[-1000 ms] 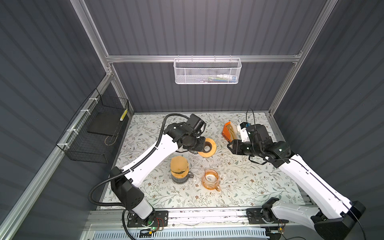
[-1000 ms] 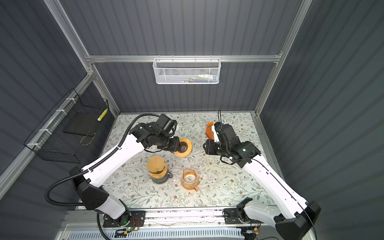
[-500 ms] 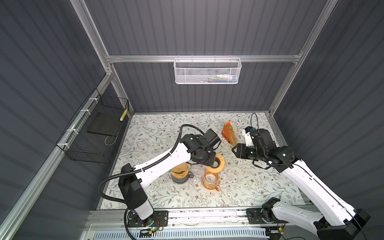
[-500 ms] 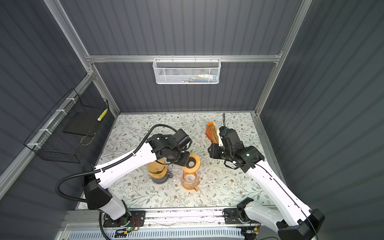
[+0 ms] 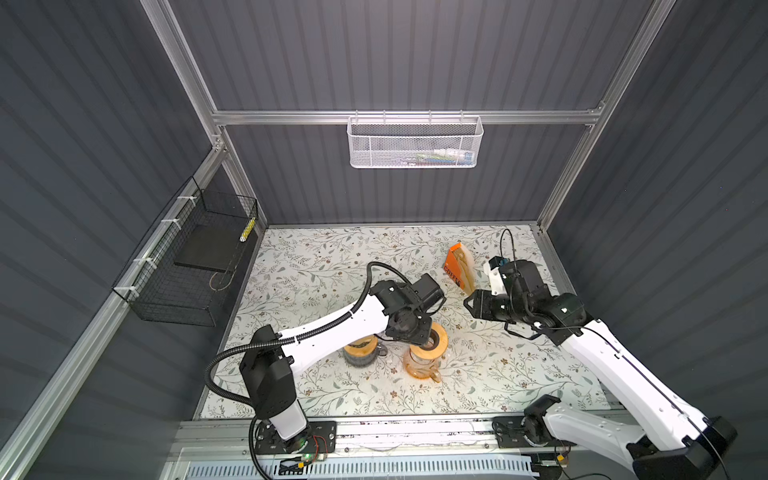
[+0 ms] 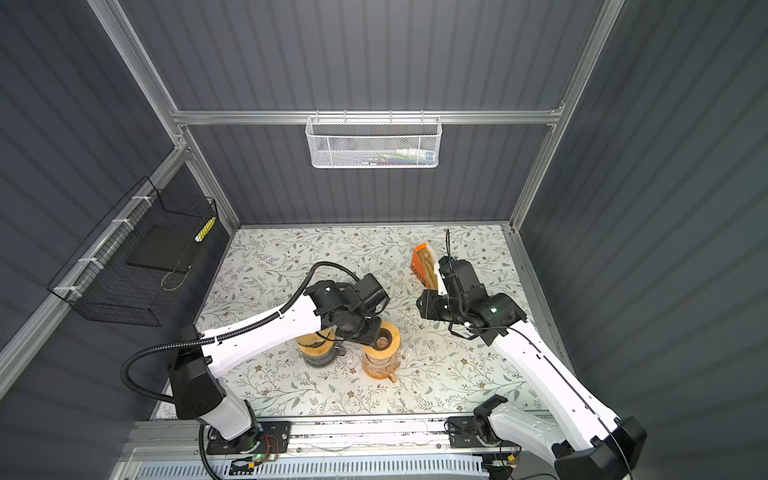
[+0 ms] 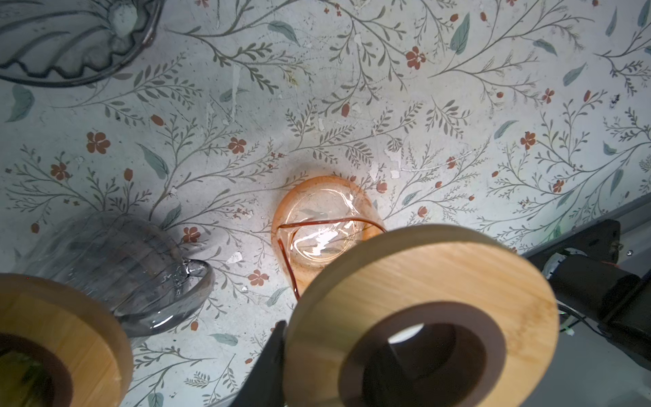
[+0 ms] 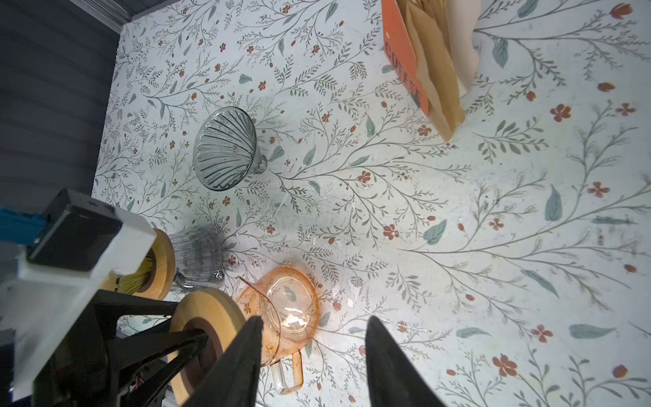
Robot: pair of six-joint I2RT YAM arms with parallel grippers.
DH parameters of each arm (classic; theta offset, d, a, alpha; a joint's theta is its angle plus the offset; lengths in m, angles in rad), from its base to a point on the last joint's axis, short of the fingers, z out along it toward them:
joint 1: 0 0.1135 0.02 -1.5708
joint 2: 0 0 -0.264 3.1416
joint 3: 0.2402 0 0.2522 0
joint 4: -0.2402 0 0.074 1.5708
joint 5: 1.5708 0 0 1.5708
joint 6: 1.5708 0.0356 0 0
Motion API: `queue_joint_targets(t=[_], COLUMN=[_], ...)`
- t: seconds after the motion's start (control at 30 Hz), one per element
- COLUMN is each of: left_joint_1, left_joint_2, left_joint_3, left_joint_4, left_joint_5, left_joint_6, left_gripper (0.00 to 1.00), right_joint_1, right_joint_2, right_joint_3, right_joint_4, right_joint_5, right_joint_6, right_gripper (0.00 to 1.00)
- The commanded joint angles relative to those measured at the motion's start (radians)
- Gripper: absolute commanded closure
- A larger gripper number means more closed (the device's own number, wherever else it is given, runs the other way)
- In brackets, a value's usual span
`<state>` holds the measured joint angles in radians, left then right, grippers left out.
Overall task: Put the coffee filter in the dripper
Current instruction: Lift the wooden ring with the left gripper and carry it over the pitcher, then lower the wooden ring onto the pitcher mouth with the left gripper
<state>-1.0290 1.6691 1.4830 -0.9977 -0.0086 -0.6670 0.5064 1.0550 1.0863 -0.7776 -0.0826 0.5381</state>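
Tan coffee filters [image 8: 436, 63] stand in an orange holder [image 5: 457, 268] marked COFFEE at the back right. The dripper [image 8: 225, 148], a ribbed grey glass cone, stands upright on the mat; in both top views my left arm hides it. My left gripper [image 7: 336, 336] is shut on a wooden ring [image 5: 432, 338], one finger outside it and one through its hole, just above an orange glass carafe [image 5: 422, 365]. My right gripper [image 8: 315, 319] hangs open and empty over the mat, between the holder and the carafe.
A grey glass carafe [image 6: 316, 349] with a second wooden ring [image 7: 53, 334] on its mouth stands left of the orange one. A black wire basket [image 5: 187, 266] hangs on the left wall and a white mesh basket [image 5: 415, 141] on the back rail.
My left arm has carried the wooden ring from the middle of the mat toward the front, to just over the orange carafe. The right gripper has shifted only slightly.
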Motion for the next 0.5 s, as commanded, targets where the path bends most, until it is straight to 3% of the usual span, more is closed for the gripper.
queue_joint_targets(t=[0.0, 0.47], left_joint_1=[-0.006, -0.016], left_joint_2=[0.021, 0.045], left_joint_3=[-0.022, -0.057], left_joint_4=[0.023, 0.038], left_joint_5=[-0.005, -0.012], left_joint_6=[-0.021, -0.042], left_gripper=[1.00, 1.00], right_joint_1=[-0.006, -0.008], right_joint_2=[-0.004, 0.002], right_joint_3=[-0.009, -0.029], right_joint_4=[0.008, 0.033], right_joint_5=[-0.013, -0.039], right_joint_6=[-0.003, 0.005], right_gripper=[0.51, 0.51])
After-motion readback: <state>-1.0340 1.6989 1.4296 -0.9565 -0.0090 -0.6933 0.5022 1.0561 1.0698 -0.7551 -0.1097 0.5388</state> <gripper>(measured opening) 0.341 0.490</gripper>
